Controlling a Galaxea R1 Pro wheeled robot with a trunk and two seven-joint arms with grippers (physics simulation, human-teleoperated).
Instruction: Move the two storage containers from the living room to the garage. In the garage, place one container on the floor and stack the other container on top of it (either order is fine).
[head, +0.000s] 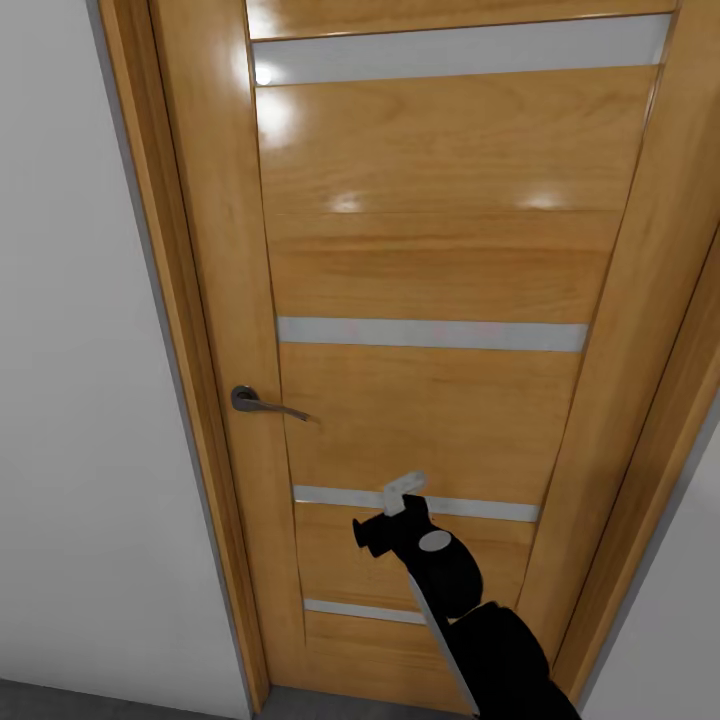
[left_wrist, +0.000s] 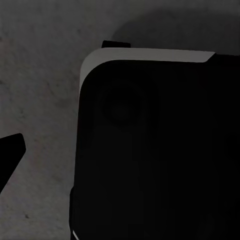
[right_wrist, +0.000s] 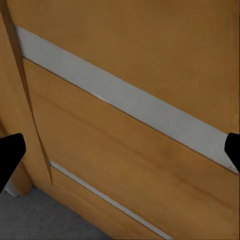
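The two storage containers are out of view. I face a closed honey-coloured wooden door (head: 430, 270) with grey horizontal strips. In the head view, my right arm reaches toward the door's lower half, its gripper (head: 400, 494) close to a grey strip (head: 480, 508). The right wrist view looks at that strip (right_wrist: 130, 102), and the right gripper (right_wrist: 120, 150) is open and empty, its dark fingertips (right_wrist: 10, 152) at the picture's edges. In the left wrist view, one fingertip (left_wrist: 11, 150) of the left gripper (left_wrist: 120, 150) shows over rough dark grey floor (left_wrist: 40, 75), beside my black body (left_wrist: 160, 150).
A dark metal lever handle (head: 262, 402) sits on the door's left side, up and left of my right gripper. The wooden door frame (head: 170, 300) meets a plain white-grey wall (head: 70, 350) on the left. A strip of dark floor (head: 100, 700) runs below.
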